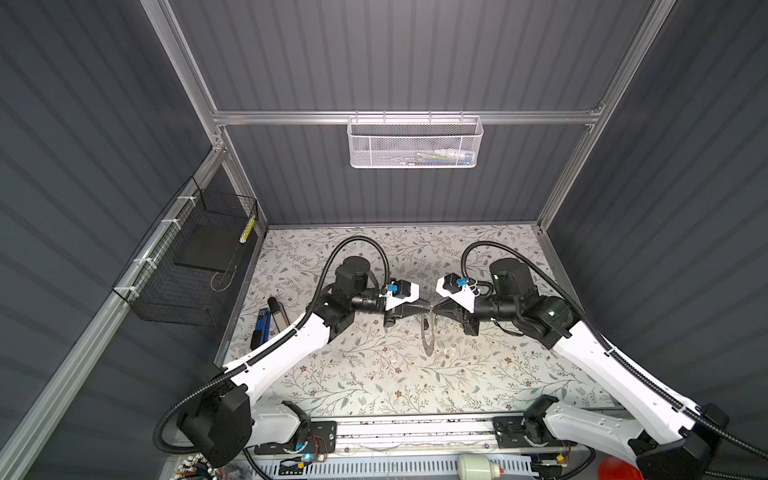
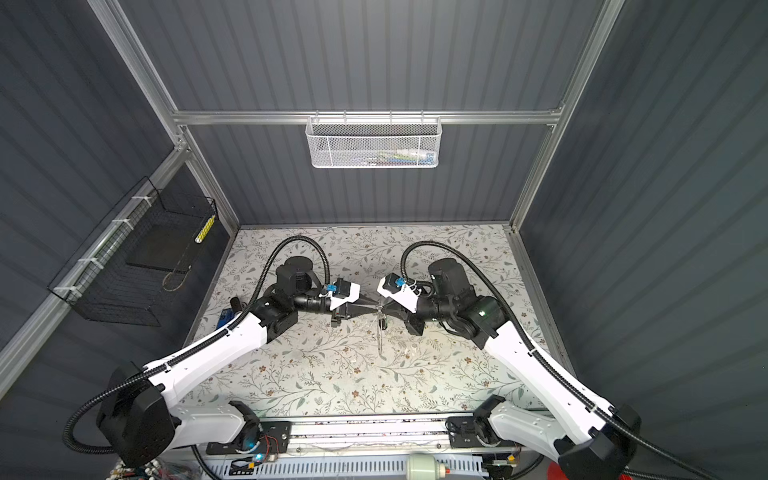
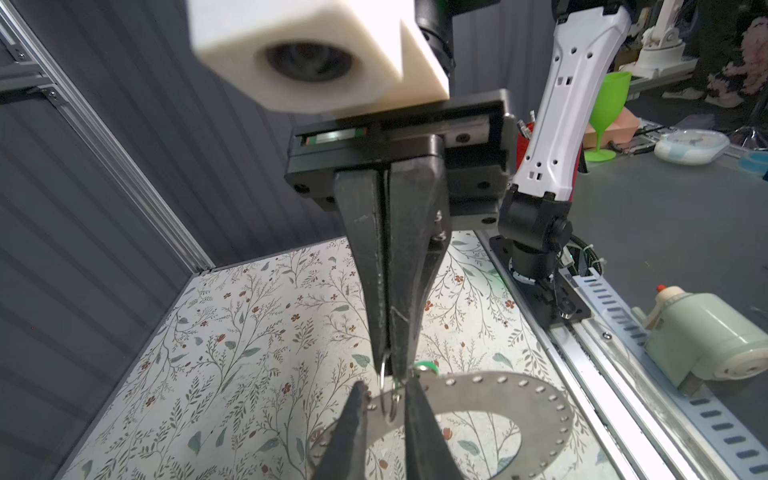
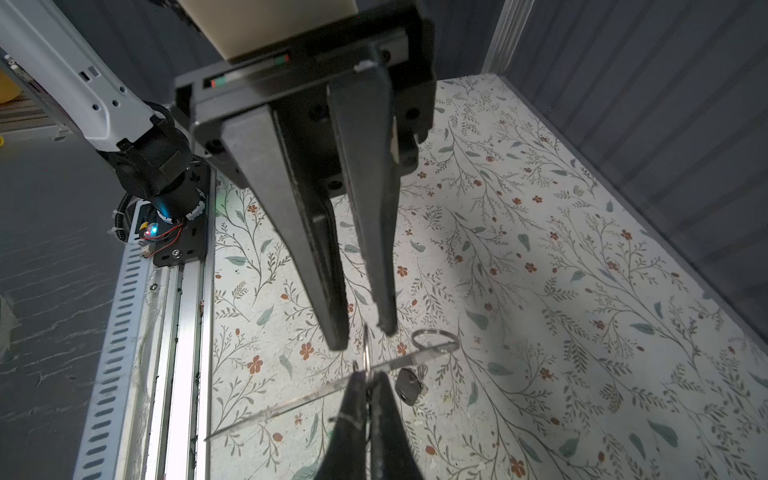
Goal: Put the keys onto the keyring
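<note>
The keyring [image 3: 519,395], a flat grey ring plate with rim holes, hangs in mid-air above the floral mat. It shows edge-on in both top views [image 1: 428,338] [image 2: 380,332]. My right gripper [image 4: 368,380] [image 1: 437,307] is shut on a wire loop [image 3: 388,365] at the plate's upper rim. Tip to tip with it, my left gripper [image 3: 386,399] [image 1: 423,307] has its jaws slightly apart on either side of that loop. The green key tag [image 3: 426,366] hangs at the rim. The black-headed key [image 4: 409,386] dangles beside the plate, and another wire ring [image 4: 434,340] sits at the rim.
Blue and black objects [image 1: 264,328] lie at the mat's left edge. A black wire basket [image 1: 187,266] hangs on the left wall and a white mesh basket [image 1: 415,143] on the back rail. The arms' metal rail [image 1: 415,428] runs along the front, with a pale-green device [image 3: 702,336] beyond it.
</note>
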You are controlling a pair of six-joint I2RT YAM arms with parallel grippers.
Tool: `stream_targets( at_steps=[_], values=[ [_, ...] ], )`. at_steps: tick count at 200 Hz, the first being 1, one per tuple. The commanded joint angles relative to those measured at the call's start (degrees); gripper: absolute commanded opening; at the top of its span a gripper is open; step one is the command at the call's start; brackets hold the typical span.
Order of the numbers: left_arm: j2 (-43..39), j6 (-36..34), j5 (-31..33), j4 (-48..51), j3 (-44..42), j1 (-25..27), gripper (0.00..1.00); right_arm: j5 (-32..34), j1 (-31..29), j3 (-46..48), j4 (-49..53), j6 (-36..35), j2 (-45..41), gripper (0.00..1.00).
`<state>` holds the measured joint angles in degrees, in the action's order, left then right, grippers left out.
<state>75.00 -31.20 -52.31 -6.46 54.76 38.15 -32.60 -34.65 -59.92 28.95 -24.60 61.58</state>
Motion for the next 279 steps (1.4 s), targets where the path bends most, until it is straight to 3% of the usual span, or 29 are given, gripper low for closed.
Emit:
stream_targets(
  at_steps=[1,30,75,132,187,279],
  values=[
    [-0.64,-4.99,1.59,7.1,2.13,0.26,0.24,0.72,-0.25,-0.82,1.68,0.33,-0.15,0.0],
    [-1.34,-7.14,4.49,9.83,2.53,0.41,0.35,1.02,-0.23,-1.23,2.55,0.14,0.22,0.0],
    [-0.22,-14.87,11.05,18.93,7.36,3.54,0.35,-0.05,-0.25,-3.96,6.76,-0.01,2.2,0.0],
    [2.83,-19.59,16.79,26.15,11.91,7.35,0.25,-0.43,-0.25,-5.29,8.54,0.11,4.61,0.0],
    [4.1,-20.32,20.97,28.44,14.13,7.53,0.24,-0.71,-0.24,-5.11,8.78,-0.5,4.08,0.0],
    [5.05,-18.69,17.63,28.13,14.91,7.65,0.1,0.6,-0.43,-5.73,8.84,-1.15,5.09,0.0]
  ],
)
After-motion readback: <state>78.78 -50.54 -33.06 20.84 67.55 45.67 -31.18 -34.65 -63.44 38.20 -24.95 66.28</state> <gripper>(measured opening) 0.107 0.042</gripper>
